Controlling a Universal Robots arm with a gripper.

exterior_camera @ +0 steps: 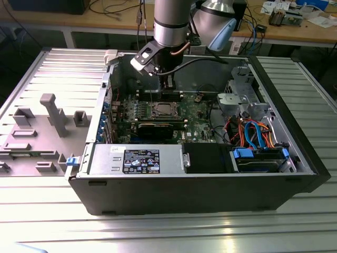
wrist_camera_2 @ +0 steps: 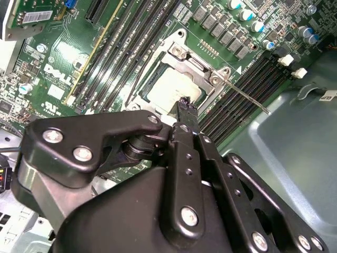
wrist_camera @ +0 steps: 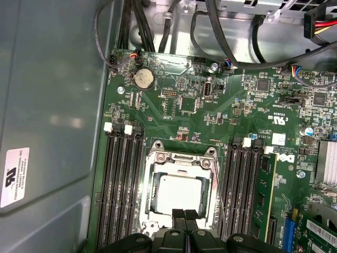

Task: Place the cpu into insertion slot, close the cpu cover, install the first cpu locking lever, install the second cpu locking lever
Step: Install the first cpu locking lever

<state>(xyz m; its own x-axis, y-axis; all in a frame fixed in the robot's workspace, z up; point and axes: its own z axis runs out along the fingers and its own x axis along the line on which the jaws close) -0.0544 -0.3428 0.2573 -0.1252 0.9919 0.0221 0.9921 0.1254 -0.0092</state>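
Nearest the wrist cameras: gripper (wrist_camera: pixel 185 215), black jointed links with bright screw heads; its two narrow fingers are pressed together tip to tip, with nothing seen between them. The tips hang over one edge of the socket, and whether they touch it cannot be told. Just past the tips, toward the coin cell (wrist_camera: pixel 143 78): cpu (wrist_camera: pixel 179 192), a flat square with a dull silver-grey lid, lying seated in the insertion slot (wrist_camera: pixel 154 200), whose dark plastic shows as a thin margin round the chip. Over both: cpu cover (wrist_camera: pixel 181 162), a thin stamped silver frame with a cut-out middle, lying flat on the chip's border. Alongside the frame: locking lever (wrist_camera_2: pixel 245 95), a slim bright wire rod. Its long axis runs with the neighbouring slots in the first wrist view, and it appears lifted clear of the frame in the second wrist view, so it is judged unlatched. Flanking the socket: memory slots (wrist_camera: pixel 122 184), long, narrow, black and ribbed. Beneath: circuit board (wrist_camera: pixel 179 105), glossy green and densely populated. Around everything: computer case (exterior_camera: pixel 184 192), dark sheet metal, open on top.
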